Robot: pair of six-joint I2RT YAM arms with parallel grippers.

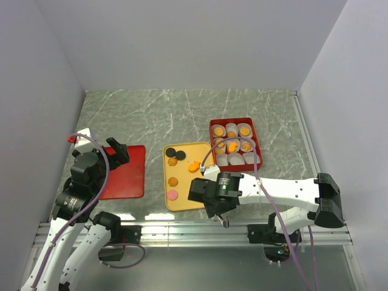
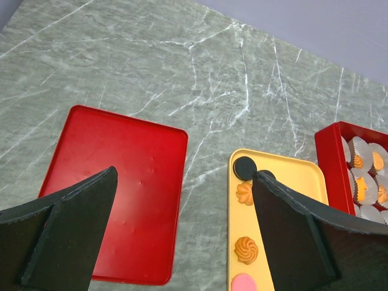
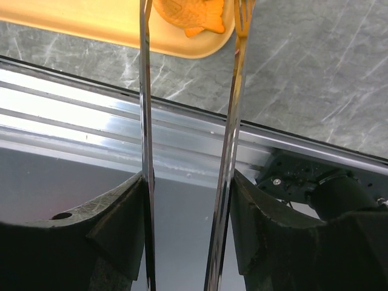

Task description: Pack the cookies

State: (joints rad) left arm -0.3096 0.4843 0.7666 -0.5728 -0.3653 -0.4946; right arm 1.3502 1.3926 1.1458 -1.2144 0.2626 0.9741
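Cookies lie on a yellow tray (image 1: 185,197): two black rounds (image 1: 171,151), an orange swirl (image 1: 173,162), an orange fish shape (image 1: 194,166), another orange swirl (image 1: 173,181) and a pink round (image 1: 173,194). More orange cookies sit in white paper cups in a red box (image 1: 211,130). My right gripper (image 1: 213,206) is at the tray's near right corner, half open and closing on metal tongs (image 3: 145,91). Another orange cookie (image 3: 188,15) shows between the blades at the top edge of the right wrist view. My left gripper (image 2: 185,176) is open and empty above a red lid (image 2: 121,182).
The red lid (image 1: 124,173) lies flat left of the tray. An aluminium rail (image 3: 91,121) runs along the table's near edge. Grey walls close in the table on the left, right and back. A small white and red object (image 1: 79,135) at the far left is part of my left arm.
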